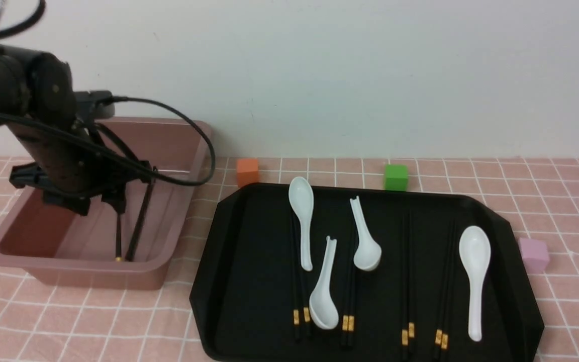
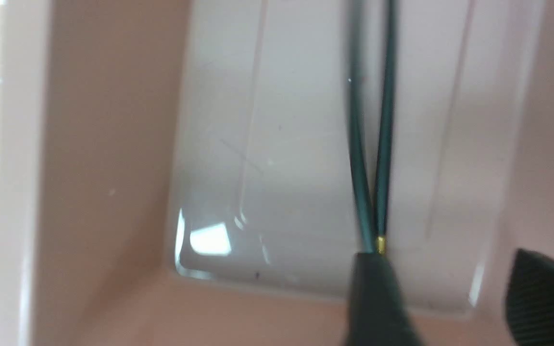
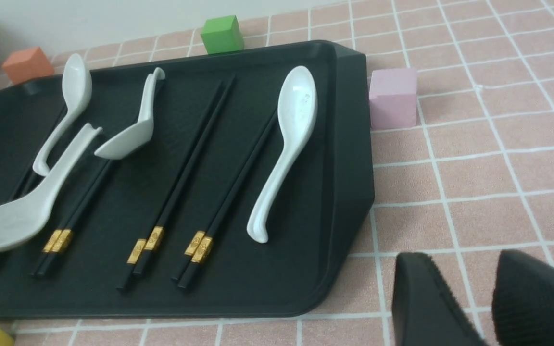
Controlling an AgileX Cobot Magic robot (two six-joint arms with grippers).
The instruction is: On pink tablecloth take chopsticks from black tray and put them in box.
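The left gripper (image 2: 445, 269) hangs over the box (image 1: 88, 276), at the far left of the pink tablecloth (image 1: 561, 201). Its jaws stand wide apart and clamp nothing. 1 pair of chopsticks (image 1: 138, 221) is down in the box, running near to far. The gold ends sit by the near wall, just past 1 finger. I cannot tell whether the sticks lie flat or lean. I judge this pair delivered.

4 more pairs lie on the black tray (image 1: 249, 261), right of the box. Each has its long axis near to far and its gold band at the near end. White spoons (image 1: 323, 286) lie over the 2 left pairs. The 2 right pairs look freer, though the rightmost pair (image 3: 231, 192) lies just beside a spoon.

The right gripper (image 3: 464, 264) hovers over the cloth off the tray's near right corner, jaws slightly apart and empty. It is the nearer claw: those banded ends lie to its left. The left claw is well apart from them and would first have to clear the box wall.
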